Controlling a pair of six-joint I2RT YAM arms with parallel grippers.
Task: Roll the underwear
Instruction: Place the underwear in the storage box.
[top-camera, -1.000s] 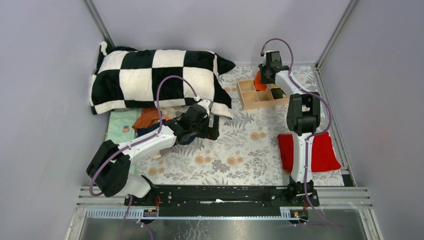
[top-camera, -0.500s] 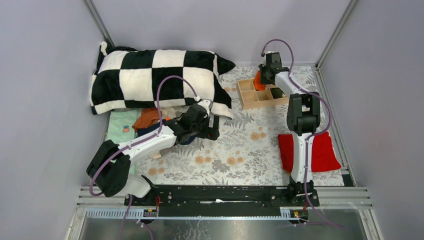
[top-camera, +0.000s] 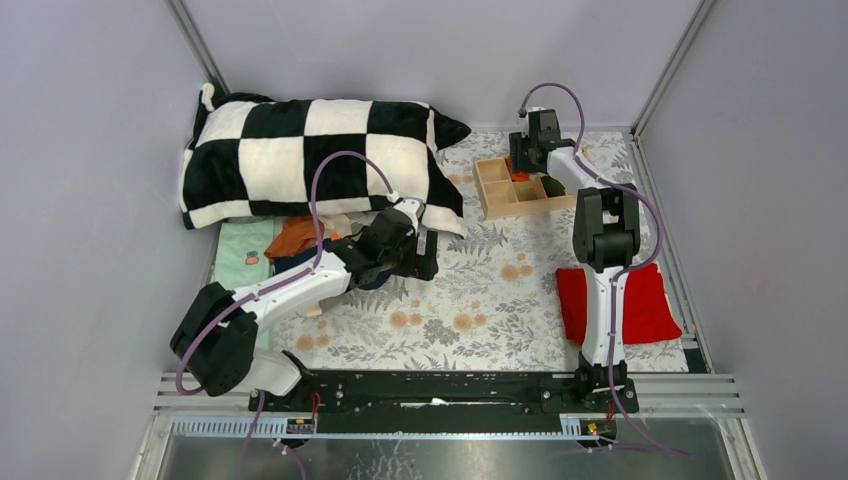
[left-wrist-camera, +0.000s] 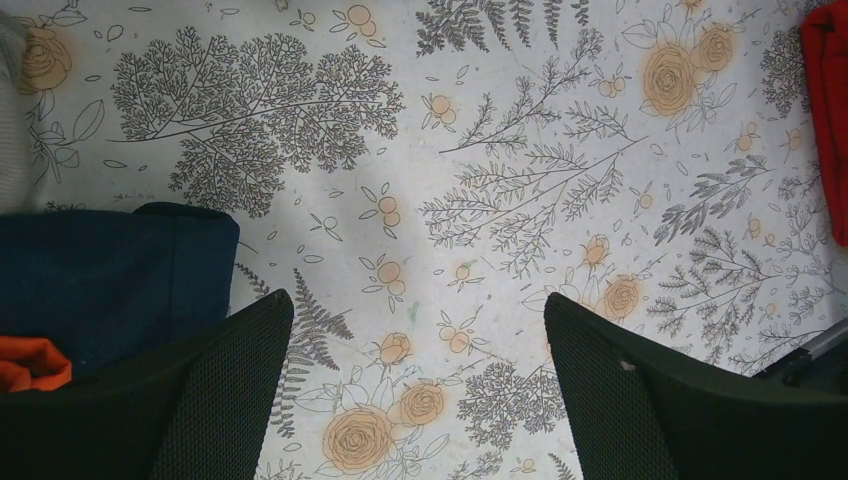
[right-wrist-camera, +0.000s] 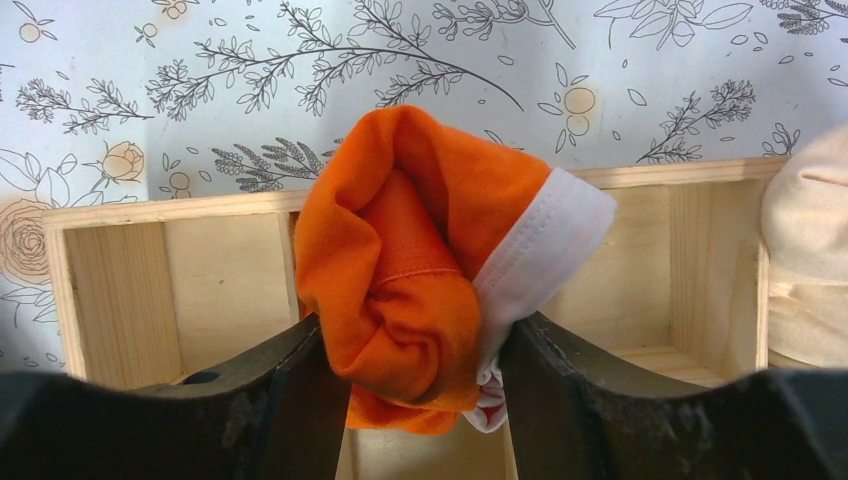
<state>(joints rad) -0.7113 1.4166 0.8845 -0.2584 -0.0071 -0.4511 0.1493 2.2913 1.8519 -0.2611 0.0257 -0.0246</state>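
Right gripper (right-wrist-camera: 415, 338): the rolled brief (right-wrist-camera: 420, 230) sits between its fingers, over one compartment of the divided tray (right-wrist-camera: 120, 290). Another compartment lies to the gripper's left, the one to its right is empty, and the table cover (right-wrist-camera: 200, 60) lies beyond the tray's far wall. Left gripper (left-wrist-camera: 415, 305): fingers spread above the table cover, a folded brief (left-wrist-camera: 110, 270) running under its left finger, the flat cloth (left-wrist-camera: 828, 100) well apart to its right.

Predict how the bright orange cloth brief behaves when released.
Probably soft and light: the bright orange cloth brief bulges out of the right end effector. Its white waistband flares loose, so it may partly unroll in the wooden compartment tray.
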